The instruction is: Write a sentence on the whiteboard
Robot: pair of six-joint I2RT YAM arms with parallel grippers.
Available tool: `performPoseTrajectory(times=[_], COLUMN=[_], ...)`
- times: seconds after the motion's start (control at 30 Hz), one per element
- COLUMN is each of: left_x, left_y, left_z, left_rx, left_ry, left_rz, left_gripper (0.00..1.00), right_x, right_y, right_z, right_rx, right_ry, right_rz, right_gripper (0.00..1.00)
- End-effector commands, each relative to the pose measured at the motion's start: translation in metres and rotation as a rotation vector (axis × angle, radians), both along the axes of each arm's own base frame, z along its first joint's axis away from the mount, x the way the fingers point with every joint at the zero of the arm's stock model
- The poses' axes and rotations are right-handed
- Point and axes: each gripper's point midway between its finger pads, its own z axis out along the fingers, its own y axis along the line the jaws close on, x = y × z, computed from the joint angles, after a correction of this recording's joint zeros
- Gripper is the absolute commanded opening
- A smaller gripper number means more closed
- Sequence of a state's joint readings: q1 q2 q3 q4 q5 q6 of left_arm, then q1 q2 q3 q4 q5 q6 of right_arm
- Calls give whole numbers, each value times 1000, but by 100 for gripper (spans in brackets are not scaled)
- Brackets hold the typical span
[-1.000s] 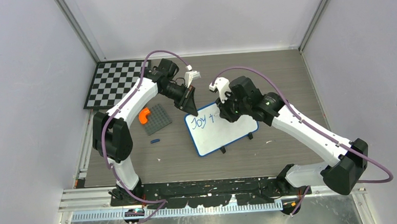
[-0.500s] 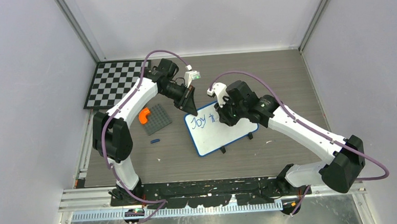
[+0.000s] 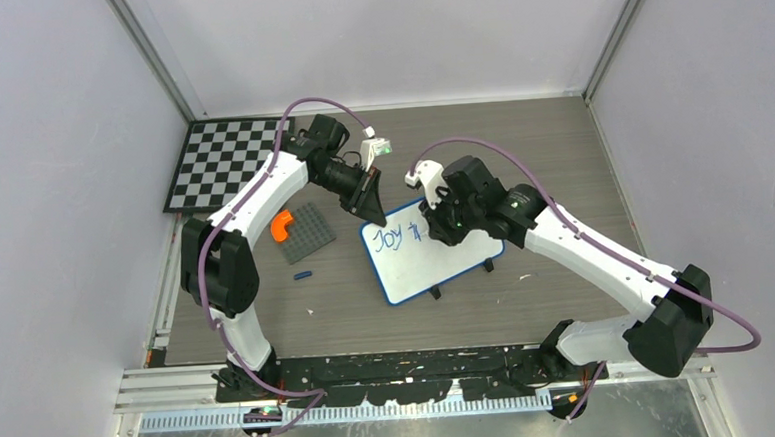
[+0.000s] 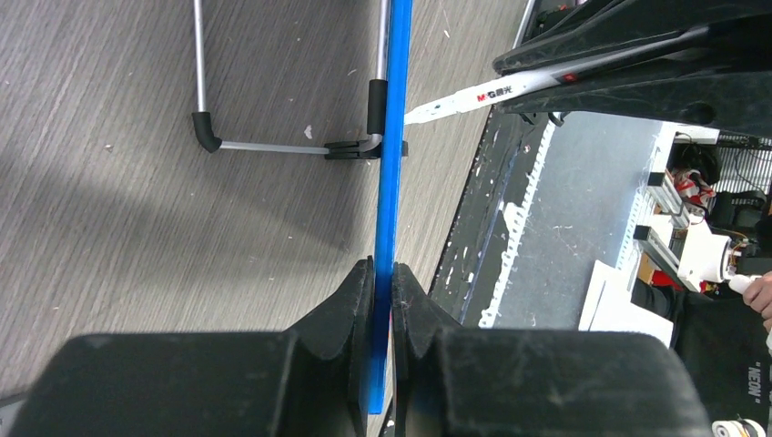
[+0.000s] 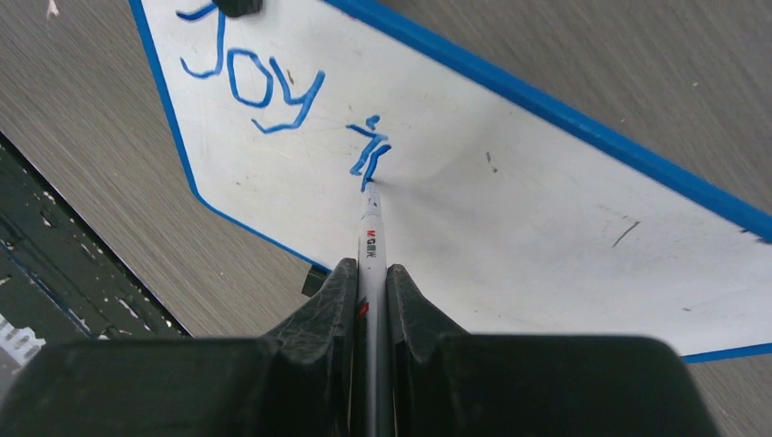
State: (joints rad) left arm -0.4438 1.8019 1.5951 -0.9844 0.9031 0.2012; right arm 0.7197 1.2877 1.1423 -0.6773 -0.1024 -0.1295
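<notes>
Grey tabletop (image 3: 561, 159): one whiteboard (image 3: 436, 263), one marker (image 5: 371, 238).

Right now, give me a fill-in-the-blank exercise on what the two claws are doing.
The left claw is clamped on the ____ frame of the whiteboard.
The right claw holds a white ____, tip on the board.
The finished word reads ____.
Missing: blue; marker; Joy.

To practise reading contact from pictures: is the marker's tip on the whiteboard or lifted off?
On. In the right wrist view the marker tip meets the whiteboard exactly where the last blue stroke of the unfinished sentence ends.
</notes>
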Motion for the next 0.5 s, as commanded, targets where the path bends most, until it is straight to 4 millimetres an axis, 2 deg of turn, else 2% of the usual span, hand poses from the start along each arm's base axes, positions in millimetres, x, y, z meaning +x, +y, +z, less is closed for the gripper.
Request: performPoseTrajectory(times=[0.0,0.3,0.47], left_x=[-6,-6,-6], left_y=[-3,-3,-2], left_z=[-5,-5,-4], left_rx=[25,26,29], left_ry=[9,6,2], left_rz=[-11,-11,-10], left_gripper=[0,0,0], right_x=[20,26,31], right_y=[12,11,4], right_z=[43,39,36], right_rx=[82,63,34], right_ry=[-110,-122,-139], right_rz=[-14,-30,-55], right_gripper=[0,0,0])
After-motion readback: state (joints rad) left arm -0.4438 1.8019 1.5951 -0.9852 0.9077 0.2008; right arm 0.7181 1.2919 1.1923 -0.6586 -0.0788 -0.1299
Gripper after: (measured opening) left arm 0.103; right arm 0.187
